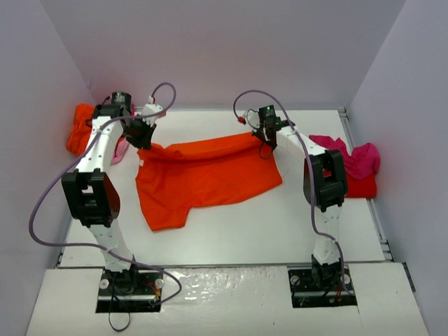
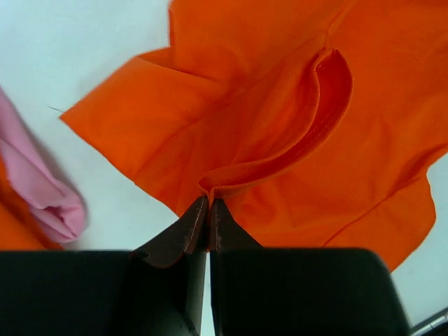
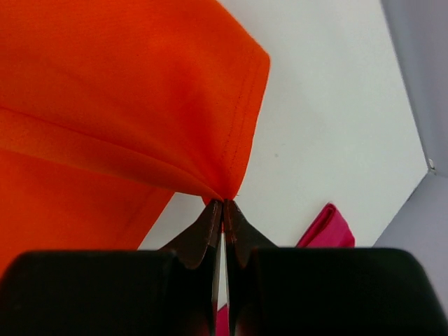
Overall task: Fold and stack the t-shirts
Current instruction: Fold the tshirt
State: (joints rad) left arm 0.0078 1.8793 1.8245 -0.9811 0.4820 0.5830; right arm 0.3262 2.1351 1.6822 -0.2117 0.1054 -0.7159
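An orange t-shirt lies spread across the middle of the table, its far edge lifted between both arms. My left gripper is shut on a fold of that orange cloth near the collar. At the shirt's far right corner my right gripper pinches the hem, also shut. More shirts lie at the sides: an orange one and a pale pink one at the left, a magenta one over a red one at the right.
White walls close in the table on the left, back and right. The left arm's purple cable loops over the table's left side. The table's raised rim runs along the right edge.
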